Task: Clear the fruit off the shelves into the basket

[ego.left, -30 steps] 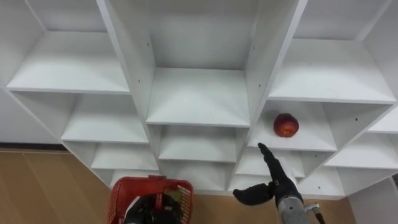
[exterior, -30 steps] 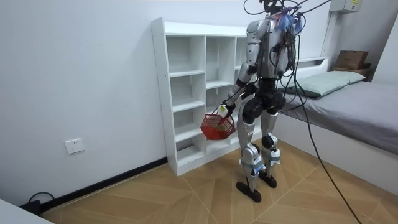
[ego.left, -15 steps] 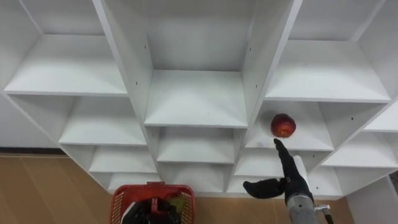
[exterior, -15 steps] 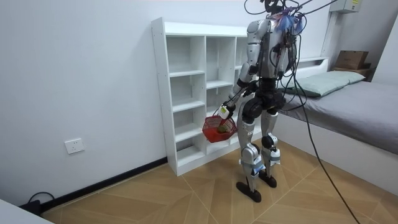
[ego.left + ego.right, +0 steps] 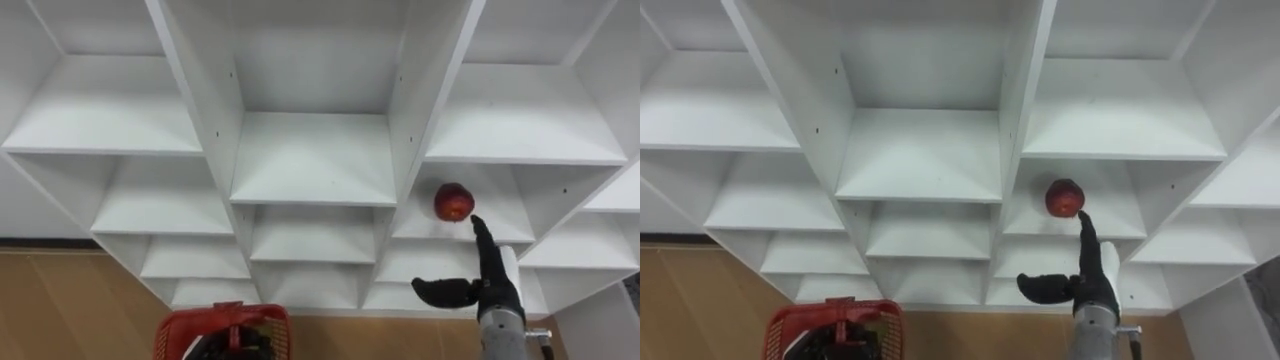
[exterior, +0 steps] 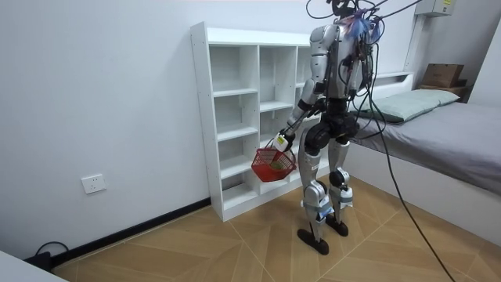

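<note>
A red apple [image 5: 454,201] lies on a shelf in the right column of the white closet [image 5: 315,160]. My right hand [image 5: 487,278] rises from below with straight fingers and the thumb spread to the left, so it is open. Its fingertips [image 5: 475,222] reach just below and to the right of the apple, very close to it. My left hand [image 6: 279,141] is curled round the handle of a red mesh basket [image 5: 222,328], which hangs low in front of the closet's bottom shelves. In the right eye view the apple [image 5: 1064,197] sits right above the hand [image 5: 1092,272].
The closet's other compartments [image 5: 110,110] hold nothing. I stand on a wooden floor [image 6: 235,251] facing the closet's right half. A bed [image 6: 438,117] stands to my right at the room view's right, and a white wall [image 6: 94,94] runs to the closet's left.
My right hand has moved right and slightly up, bringing its fingertips beside the apple. The basket has shifted left and lower in the eye view.
</note>
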Available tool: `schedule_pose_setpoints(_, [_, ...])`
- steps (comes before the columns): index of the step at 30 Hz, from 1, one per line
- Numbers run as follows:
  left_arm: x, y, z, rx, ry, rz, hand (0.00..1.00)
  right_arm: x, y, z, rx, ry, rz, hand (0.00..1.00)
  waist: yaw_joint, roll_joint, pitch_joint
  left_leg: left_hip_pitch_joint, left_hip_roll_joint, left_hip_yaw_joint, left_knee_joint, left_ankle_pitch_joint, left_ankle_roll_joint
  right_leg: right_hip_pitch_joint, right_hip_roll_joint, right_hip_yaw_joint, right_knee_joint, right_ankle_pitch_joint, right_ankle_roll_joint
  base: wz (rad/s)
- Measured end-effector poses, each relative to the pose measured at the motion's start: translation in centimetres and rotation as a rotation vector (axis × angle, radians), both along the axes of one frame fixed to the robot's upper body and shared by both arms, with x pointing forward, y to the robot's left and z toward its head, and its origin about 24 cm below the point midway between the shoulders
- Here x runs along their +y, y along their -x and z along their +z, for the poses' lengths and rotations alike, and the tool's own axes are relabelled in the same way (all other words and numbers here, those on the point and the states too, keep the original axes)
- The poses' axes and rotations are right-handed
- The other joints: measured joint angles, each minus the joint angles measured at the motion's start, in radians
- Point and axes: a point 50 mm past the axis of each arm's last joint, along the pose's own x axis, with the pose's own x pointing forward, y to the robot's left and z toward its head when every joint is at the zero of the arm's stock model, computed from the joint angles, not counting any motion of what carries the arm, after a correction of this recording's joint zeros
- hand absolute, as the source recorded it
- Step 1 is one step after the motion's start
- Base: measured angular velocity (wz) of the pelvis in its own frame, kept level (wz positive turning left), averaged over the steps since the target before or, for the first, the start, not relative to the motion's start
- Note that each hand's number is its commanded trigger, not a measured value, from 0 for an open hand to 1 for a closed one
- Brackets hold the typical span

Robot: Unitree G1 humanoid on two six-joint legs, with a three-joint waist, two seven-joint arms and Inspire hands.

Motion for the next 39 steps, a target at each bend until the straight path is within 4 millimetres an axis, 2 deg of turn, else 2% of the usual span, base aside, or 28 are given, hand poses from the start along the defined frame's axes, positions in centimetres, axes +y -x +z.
schedule_pose_setpoints(10, [0.4, -0.6, 0.3, -0.023, -0.024, -0.023, 1.00, -0.6, -0.4, 0.1, -0.015, 0.031, -0.050, 0.00, -0.011, -0.005, 0.0008, -0.048, -0.001, -0.012, 0.020, 0.000, 0.000, -0.034, -0.006, -0.031, 0.018, -0.007, -0.002, 0.06])
schedule_pose_setpoints(13, [0.6, -1.2, 0.6, -0.038, -0.029, -0.028, 1.00, -1.3, -1.7, 0.5, -0.034, 0.070, -0.051, 0.00, -0.010, -0.006, 0.0009, -0.095, -0.001, -0.023, 0.035, 0.000, 0.000, -0.079, -0.007, -0.036, 0.035, -0.007, -0.005, 0.07])
schedule_pose_setpoints(17, [1.0, -1.6, 0.8, -0.046, -0.050, -0.046, 1.00, -2.2, -4.4, 1.6, -0.063, 0.114, -0.060, 0.00, -0.010, -0.013, 0.0031, -0.130, 0.000, -0.020, 0.048, 0.001, -0.001, -0.121, -0.008, -0.038, 0.055, -0.007, -0.007, -0.01])
schedule_pose_setpoints(21, [1.2, -2.7, 1.2, -0.071, -0.088, -0.094, 1.00, -3.4, -6.7, 3.3, -0.112, 0.162, -0.080, 0.00, -0.001, -0.027, 0.0071, -0.193, 0.001, -0.028, 0.080, 0.001, -0.001, -0.170, -0.014, -0.052, 0.070, -0.004, -0.011, 0.06])
schedule_pose_setpoints(24, [1.6, -3.3, 1.1, -0.055, -0.111, -0.106, 1.00, -4.0, -7.2, 3.1, -0.083, 0.158, -0.109, 0.00, 0.022, -0.044, 0.0157, -0.215, 0.003, -0.031, 0.089, 0.001, -0.001, -0.192, -0.019, -0.056, 0.082, -0.004, -0.012, 0.02])
schedule_pose_setpoints(28, [1.9, -3.5, 1.1, -0.043, -0.124, -0.114, 1.00, -4.0, -7.8, 3.3, -0.085, 0.160, -0.113, 0.00, 0.035, -0.046, 0.0174, -0.263, 0.002, -0.036, 0.104, 0.001, 0.000, -0.238, -0.023, -0.059, 0.094, -0.002, -0.014, 0.01])
schedule_pose_setpoints(33, [1.7, -3.4, 1.0, -0.038, -0.125, -0.134, 1.00, -4.5, -8.7, 3.6, -0.066, 0.165, -0.135, 0.00, 0.063, -0.054, 0.0237, -0.311, 0.000, -0.041, 0.114, 0.004, 0.003, -0.294, -0.031, -0.068, 0.121, -0.002, -0.014, 0.00])
schedule_pose_setpoints(37, [1.1, -3.3, 0.9, -0.029, -0.128, -0.179, 1.00, -4.8, -9.4, 4.1, -0.067, 0.181, -0.142, 0.00, 0.070, -0.059, 0.0272, -0.336, -0.004, -0.045, 0.123, 0.006, 0.005, -0.313, -0.038, -0.083, 0.125, -0.002, -0.015, 0.04])
schedule_pose_setpoints(39, [1.2, -3.0, 0.7, -0.012, -0.135, -0.190, 1.00, -4.8, -9.7, 4.4, -0.077, 0.176, -0.140, 0.00, 0.072, -0.065, 0.0316, -0.336, -0.004, -0.044, 0.123, 0.006, 0.005, -0.313, -0.039, -0.084, 0.126, -0.002, -0.015, 0.00])
